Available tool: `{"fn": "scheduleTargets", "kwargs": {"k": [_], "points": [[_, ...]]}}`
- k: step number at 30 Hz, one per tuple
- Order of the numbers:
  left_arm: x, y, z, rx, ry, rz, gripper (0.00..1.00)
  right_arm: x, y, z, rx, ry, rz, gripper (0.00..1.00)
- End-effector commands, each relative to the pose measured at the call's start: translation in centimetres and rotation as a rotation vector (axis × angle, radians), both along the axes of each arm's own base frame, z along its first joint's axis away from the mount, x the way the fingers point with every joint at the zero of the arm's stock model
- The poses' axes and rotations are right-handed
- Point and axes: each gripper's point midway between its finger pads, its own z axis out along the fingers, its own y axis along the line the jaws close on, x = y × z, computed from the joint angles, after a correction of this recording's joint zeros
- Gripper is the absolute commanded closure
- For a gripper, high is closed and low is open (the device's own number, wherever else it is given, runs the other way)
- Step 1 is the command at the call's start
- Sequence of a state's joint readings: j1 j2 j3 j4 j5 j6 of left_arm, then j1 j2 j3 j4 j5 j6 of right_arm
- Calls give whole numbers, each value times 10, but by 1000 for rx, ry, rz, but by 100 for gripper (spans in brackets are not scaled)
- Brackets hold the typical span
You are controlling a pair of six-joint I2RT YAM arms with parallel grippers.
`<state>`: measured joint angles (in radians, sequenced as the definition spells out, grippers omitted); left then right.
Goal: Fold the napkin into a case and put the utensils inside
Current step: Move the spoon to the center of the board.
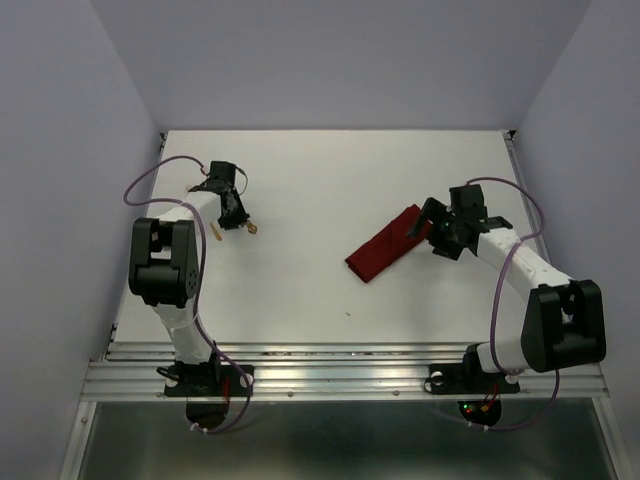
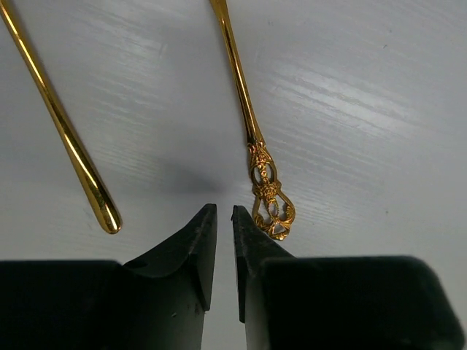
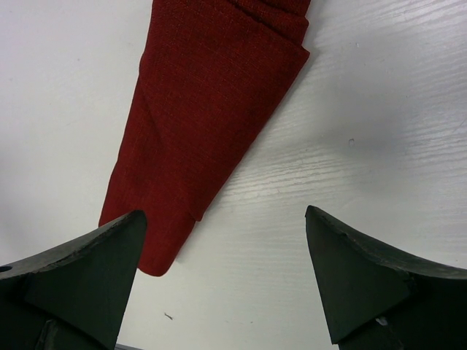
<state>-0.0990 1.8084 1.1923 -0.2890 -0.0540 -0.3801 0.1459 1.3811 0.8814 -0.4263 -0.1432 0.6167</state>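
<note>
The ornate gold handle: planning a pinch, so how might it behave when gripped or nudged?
The ornate handle looks thin metal: probably stiff and light. Its polish suggests it could slip when pinched. Flat on the table, it would likely slide, not roll.

I work in a lab test cell: a white table (image 1: 330, 290) boxed in by plain lilac walls (image 1: 330, 60), with an aluminium rail (image 1: 340, 372) bolted along its near edge.
</note>
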Motion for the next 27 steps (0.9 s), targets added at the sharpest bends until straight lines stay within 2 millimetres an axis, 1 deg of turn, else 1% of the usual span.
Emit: {"fn": "scheduleTargets", "kwargs": {"k": [1,4,5,6,7,8,9,10,11,12,14,15,16,17,18,20,21,22,23,24,25,27], "points": [[9,-13,-13,-46,-1,1,75,1,2,2,-10,-27,21,5],[14,-18,-20,-61,7,-6,76,2,2,2,-11,-24,19,5],[14,-20,-26,-64,19,-9,77,2,1,1,-15,-21,16,5],[21,-27,-23,-92,8,-29,77,2,1,0,-17,-18,15,5],[25,-30,-25,-99,4,-38,77,3,1,0,-18,-15,15,5],[28,-34,-34,-105,23,-57,77,4,0,0,-20,-17,11,5],[42,-37,-26,-110,-2,-70,77,4,0,-1,-19,-13,8,5],[49,-40,-27,-114,-4,-81,77,4,0,-1,-20,-12,6,5],[53,-44,-36,-113,14,-96,77,4,-1,-2,-22,-10,1,5],[69,-48,-25,-117,-15,-109,77,4,-1,-2,-22,-10,-1,5],[84,-54,-20,-115,-27,-126,75,3,-2,-4,-26,1,-8,5],[90,-55,-26,-108,-19,-136,74,3,-3,-5,-29,4,-14,5],[103,-58,-13,-107,-41,-143,73,3,-3,-5,-28,5,-17,5],[109,-59,-7,-106,-54,-147,71,3,-3,-6,-30,9,-18,5],[120,-60,2,-93,-82,-163,67,2,-1,-6,-34,12,-13,5],[126,-53,10,-50,-92,-159,62,2,-2,-7,-37,16,-16,5],[135,-52,23,-34,-123,-165,59,3,-1,-7,-37,14,-13,5],[135,-48,26,1,-123,-188,59,3,-1,-8,-38,16,-10,5],[139,-40,32,45,-135,-184,58,4,0,-7,-35,14,-6,5],[143,-33,42,90,-157,-184,57,4,0,-10,-38,22,-1,5],[144,-27,45,136,-163,-220,55,5,0,-9,-39,20,0,5],[140,-18,51,199,-171,-253,51,7,0,-8,-40,19,5,5]]}}
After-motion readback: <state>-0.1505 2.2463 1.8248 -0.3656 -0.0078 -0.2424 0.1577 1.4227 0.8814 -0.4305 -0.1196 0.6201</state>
